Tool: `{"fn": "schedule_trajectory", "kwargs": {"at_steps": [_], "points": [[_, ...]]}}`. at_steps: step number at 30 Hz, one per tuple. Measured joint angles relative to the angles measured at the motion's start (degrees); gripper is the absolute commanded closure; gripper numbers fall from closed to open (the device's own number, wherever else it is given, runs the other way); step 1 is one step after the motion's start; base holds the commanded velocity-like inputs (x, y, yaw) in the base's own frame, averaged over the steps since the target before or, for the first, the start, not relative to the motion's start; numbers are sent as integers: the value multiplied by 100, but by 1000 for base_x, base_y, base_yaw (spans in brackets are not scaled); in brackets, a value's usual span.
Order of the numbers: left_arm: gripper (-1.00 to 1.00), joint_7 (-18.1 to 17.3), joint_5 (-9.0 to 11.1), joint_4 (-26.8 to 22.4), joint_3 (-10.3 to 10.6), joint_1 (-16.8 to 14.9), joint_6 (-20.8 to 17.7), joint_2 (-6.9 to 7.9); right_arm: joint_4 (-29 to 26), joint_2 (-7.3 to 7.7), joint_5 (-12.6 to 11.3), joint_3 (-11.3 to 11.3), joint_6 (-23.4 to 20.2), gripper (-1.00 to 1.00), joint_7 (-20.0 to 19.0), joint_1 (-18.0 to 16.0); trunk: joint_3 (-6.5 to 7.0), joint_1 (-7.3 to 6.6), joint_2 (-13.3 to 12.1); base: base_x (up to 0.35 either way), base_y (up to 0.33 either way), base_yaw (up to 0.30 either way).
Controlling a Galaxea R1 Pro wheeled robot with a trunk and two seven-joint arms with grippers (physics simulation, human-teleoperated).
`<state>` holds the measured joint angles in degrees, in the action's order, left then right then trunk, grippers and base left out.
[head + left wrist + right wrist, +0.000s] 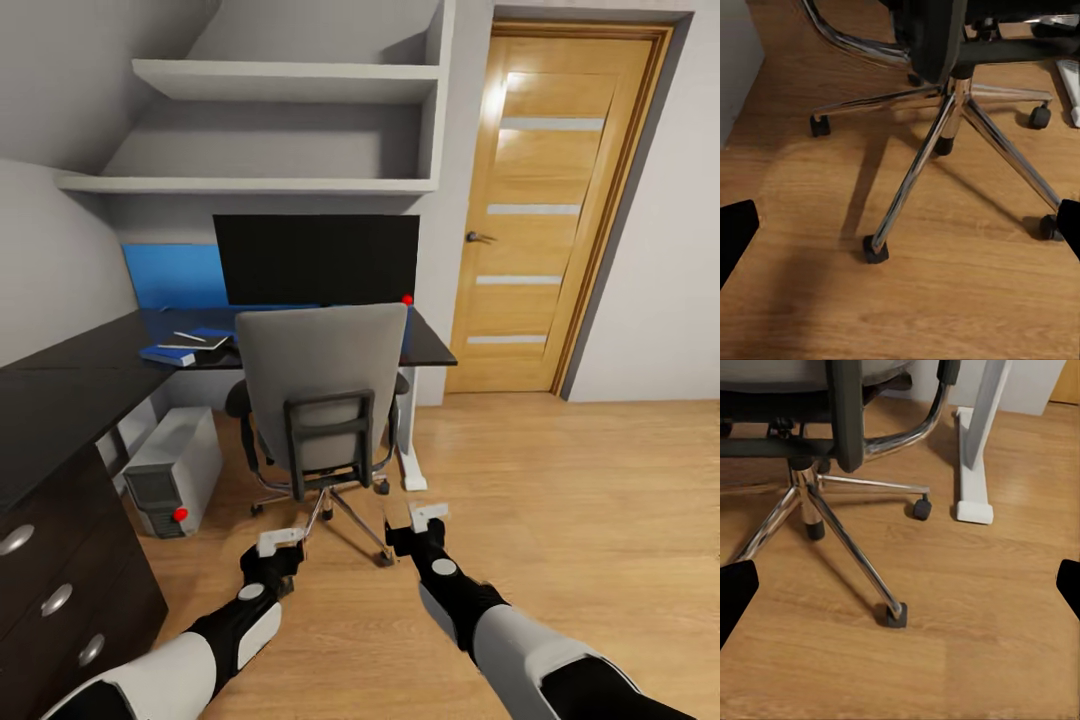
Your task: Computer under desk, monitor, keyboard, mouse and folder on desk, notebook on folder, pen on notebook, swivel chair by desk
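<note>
Swivel chair (320,400) is sitting tucked against the front of the tabletop (90,370), its back toward me, so I'm facing it with both arms held low and forward, probably having just pushed it in, and I cannot see the seat. I'm holding the left end effector (281,541) and the right end effector (429,516) above the floor (560,500) just short of the chair's chrome base, each with its fingers apart and gripping nothing. I'm counting one monitor (316,258) standing on the tabletop, one computer (175,468) on the floor beneath it, and what looks like a blue notebook (180,350) left of the chair. I'm seeing five chair legs in the left wrist view, and two wall shelves.
</note>
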<state>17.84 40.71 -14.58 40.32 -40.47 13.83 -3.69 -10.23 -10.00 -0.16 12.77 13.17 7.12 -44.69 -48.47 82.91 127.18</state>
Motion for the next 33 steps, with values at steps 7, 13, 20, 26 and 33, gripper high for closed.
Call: {"fn": "schedule_trajectory", "kwargs": {"at_steps": [7,13,20,26,33], "points": [[-100,7,5,833,-15,-1,21,20,873,2,-29,-11,756,-100,318,4,126,-154,-281,-3,0,0],[-100,11,-6,1066,10,-2,8,-44,1114,89,-245,-22,1509,-100,460,445,234,-286,-521,0,0,0],[-100,22,3,1308,-2,2,4,-112,1133,401,-319,-18,1729,-100,461,909,359,-440,-802,0,0,0],[-100,19,12,1331,-20,302,-1,-113,1134,404,-315,-16,1894,-100,452,1080,467,-572,-1043,0,0,0],[-100,14,34,1335,-49,922,31,-97,1134,414,-313,-19,1920,-100,442,1311,592,-725,-1323,0,0,0]]}}
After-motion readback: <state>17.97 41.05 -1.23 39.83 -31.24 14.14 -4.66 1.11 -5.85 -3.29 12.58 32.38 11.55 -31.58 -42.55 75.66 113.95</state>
